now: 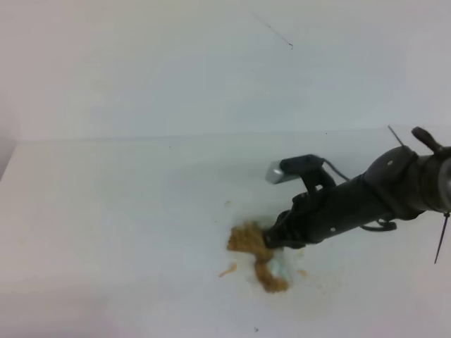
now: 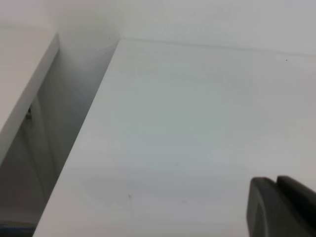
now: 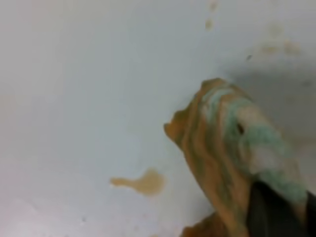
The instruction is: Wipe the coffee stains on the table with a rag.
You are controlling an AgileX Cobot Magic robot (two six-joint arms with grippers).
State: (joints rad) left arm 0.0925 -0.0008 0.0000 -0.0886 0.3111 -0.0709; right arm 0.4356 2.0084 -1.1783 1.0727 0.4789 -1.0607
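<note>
The rag is a lumpy bundle soaked orange-brown, with pale green patches, and it presses on the white table. My right gripper is shut on the rag, reaching in from the right. In the right wrist view the rag fills the lower right, with a dark finger over it. The coffee stains show as a small brown streak left of the rag, the same streak, and faint spots. The brown mass below the gripper is rag, not stain. Only a dark part of the left gripper shows.
A white wall rises behind the table. In the left wrist view the table's left edge drops into a gap beside a white panel. A thin cable hangs from the right arm.
</note>
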